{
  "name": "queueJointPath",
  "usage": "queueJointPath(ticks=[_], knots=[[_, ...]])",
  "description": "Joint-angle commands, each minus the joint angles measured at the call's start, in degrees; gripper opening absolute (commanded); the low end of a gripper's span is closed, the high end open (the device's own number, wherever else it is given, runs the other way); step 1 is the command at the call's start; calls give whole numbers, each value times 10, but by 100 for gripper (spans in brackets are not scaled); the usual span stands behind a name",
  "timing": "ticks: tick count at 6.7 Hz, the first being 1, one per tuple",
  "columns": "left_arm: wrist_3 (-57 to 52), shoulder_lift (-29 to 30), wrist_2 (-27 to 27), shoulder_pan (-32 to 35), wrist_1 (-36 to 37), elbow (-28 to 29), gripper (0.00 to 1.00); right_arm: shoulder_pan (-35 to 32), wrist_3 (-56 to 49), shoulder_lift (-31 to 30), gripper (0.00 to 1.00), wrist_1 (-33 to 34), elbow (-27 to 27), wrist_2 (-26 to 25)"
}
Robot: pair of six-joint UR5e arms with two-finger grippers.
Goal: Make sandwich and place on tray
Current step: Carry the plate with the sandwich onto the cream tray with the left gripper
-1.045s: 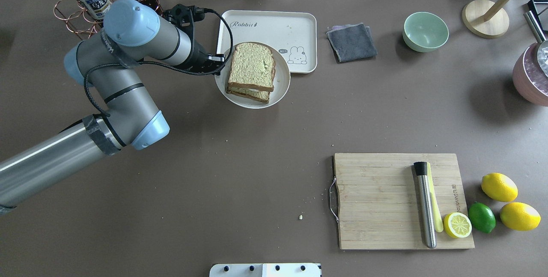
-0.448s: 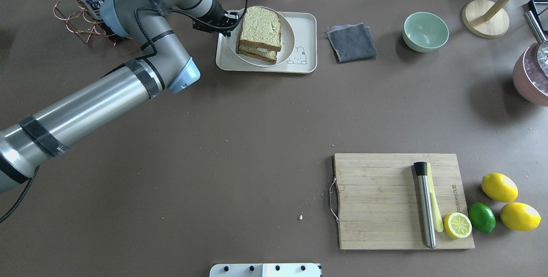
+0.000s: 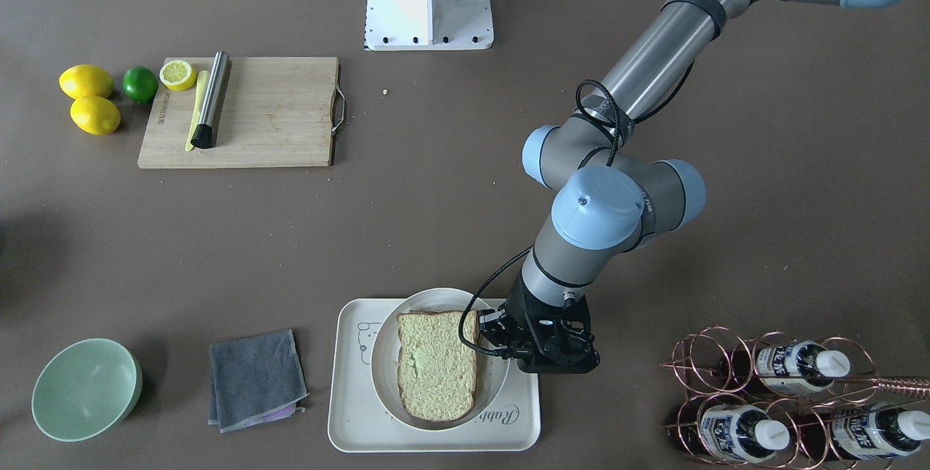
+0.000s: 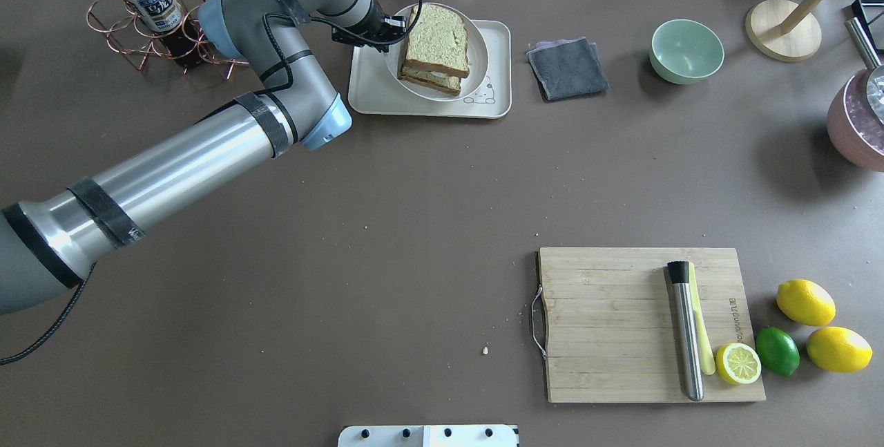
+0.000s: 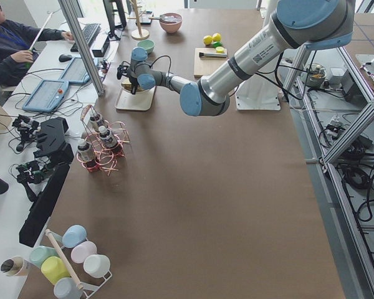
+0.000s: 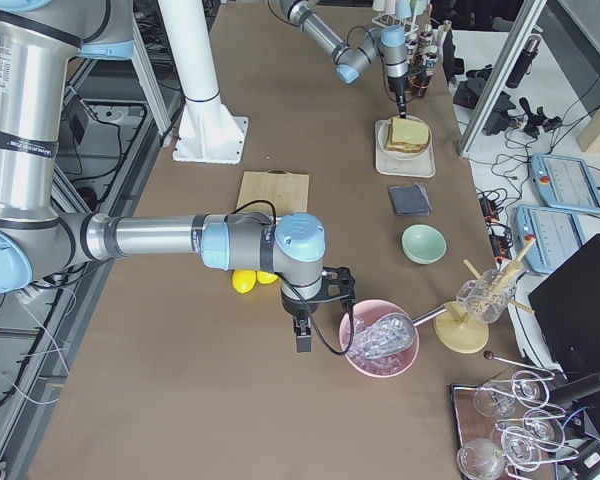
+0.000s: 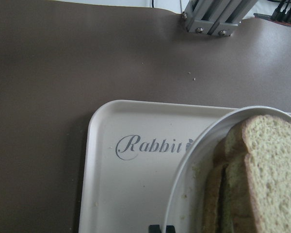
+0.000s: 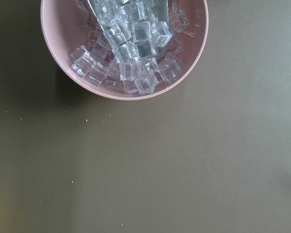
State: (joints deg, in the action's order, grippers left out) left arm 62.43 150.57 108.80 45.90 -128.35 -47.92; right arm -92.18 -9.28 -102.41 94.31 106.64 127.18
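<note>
Black left gripper [image 4: 397, 24], pinched narrow on rim of white plate [image 4: 478, 68]. On plate: sandwich [image 4: 437, 39], two bread slices stacked, white sliver showing between them. Below plate: cream tray [image 4: 373, 98], "Rabbit" script uncovered; can't tell whether plate touches it. Grey cloth [image 4: 568, 68] just beside tray on table [image 4: 414, 212]. Right gripper [image 6: 302, 338] well apart, beside pink bowl [image 6: 363, 367] of ice cubes [image 8: 131, 43]; can't tell whether wide or narrow.
</note>
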Motion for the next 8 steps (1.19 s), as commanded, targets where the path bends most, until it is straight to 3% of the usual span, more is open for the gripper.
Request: queueJointPath(ticks=[1,3,4,5,6,8], knots=[[0,8,-22,-10,0,2,0,-1,0,-3,100,-1,-2,0],[-1,8,-23,-8,0,-1,0,-1,0,-8,100,-2,-3,0],[-3,7,-23,-5,0,-2,45,-1,-1,-8,100,-3,-6,1],[-7,5,-23,1,0,-4,76,-1,-1,-9,100,-3,-6,0],[-29,3,-22,8,1,-10,96,-1,-1,-11,100,-3,-6,0],[-23,-28,-19,21,10,-69,97,-1,-1,-12,100,-4,-7,-2]])
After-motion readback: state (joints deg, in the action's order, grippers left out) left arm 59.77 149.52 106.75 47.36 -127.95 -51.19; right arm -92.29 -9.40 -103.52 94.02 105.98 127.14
